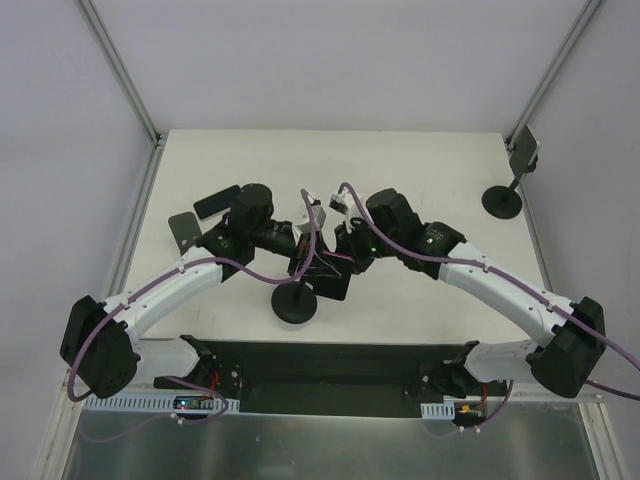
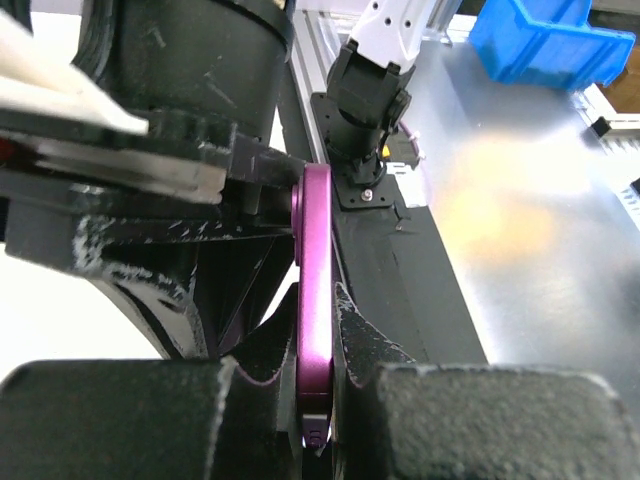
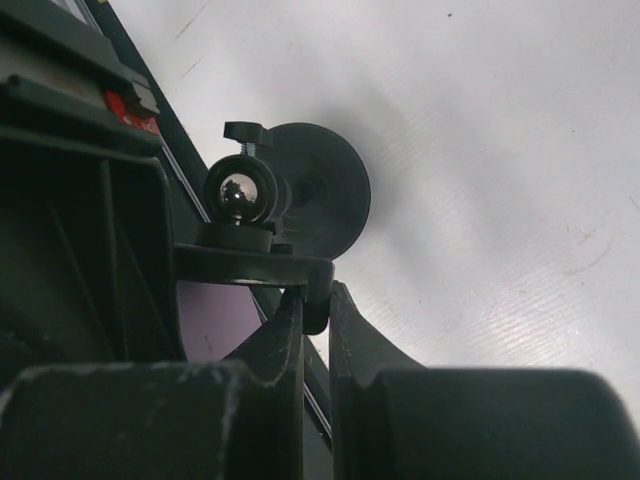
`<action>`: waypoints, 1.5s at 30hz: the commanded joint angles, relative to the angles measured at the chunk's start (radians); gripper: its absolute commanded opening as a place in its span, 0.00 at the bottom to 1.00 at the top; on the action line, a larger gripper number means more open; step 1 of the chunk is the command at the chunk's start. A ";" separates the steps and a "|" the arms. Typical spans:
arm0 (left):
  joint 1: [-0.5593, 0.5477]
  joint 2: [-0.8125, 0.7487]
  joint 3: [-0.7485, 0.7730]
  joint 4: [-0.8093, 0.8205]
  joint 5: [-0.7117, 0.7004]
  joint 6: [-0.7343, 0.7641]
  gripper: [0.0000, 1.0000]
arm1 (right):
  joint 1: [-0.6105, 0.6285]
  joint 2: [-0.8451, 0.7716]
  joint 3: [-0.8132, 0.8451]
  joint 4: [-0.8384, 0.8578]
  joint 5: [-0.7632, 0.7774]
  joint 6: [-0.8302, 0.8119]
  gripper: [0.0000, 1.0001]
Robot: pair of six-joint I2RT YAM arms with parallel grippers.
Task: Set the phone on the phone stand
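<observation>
Tabletop bears phone stand; left gripper pinches phone.

The phone, a thin black slab with a purple rim, hangs tilted above the table right at the small clamp head of the black phone stand, whose round disc base sits flat near the table's front edge.
</observation>
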 commanded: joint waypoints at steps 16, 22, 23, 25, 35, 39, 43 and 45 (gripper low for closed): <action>0.046 -0.059 0.008 -0.007 -0.422 0.003 0.00 | -0.045 -0.158 -0.041 0.011 0.041 0.019 0.00; 0.045 -0.100 -0.038 0.000 -0.836 -0.012 0.00 | 0.058 -0.141 -0.021 0.037 0.475 0.222 0.00; 0.045 -0.101 -0.044 0.011 -0.913 -0.024 0.00 | 0.084 -0.134 0.001 0.028 0.621 0.249 0.01; 0.039 -0.104 -0.073 0.037 -0.951 -0.036 0.00 | 0.156 -0.103 0.024 -0.006 0.729 0.323 0.00; -0.021 -0.038 -0.146 0.135 -1.275 -0.030 0.00 | 0.444 0.095 0.290 -0.441 1.389 0.704 0.01; -0.021 -0.001 -0.152 0.158 -1.254 -0.084 0.00 | 0.501 0.138 0.304 -0.452 1.413 0.805 0.00; -0.023 0.011 -0.155 0.163 -1.199 -0.104 0.00 | 0.523 0.130 0.281 -0.445 1.379 0.831 0.00; -0.024 0.023 -0.159 0.172 -1.179 -0.107 0.00 | 0.544 0.064 0.217 -0.339 1.353 0.778 0.00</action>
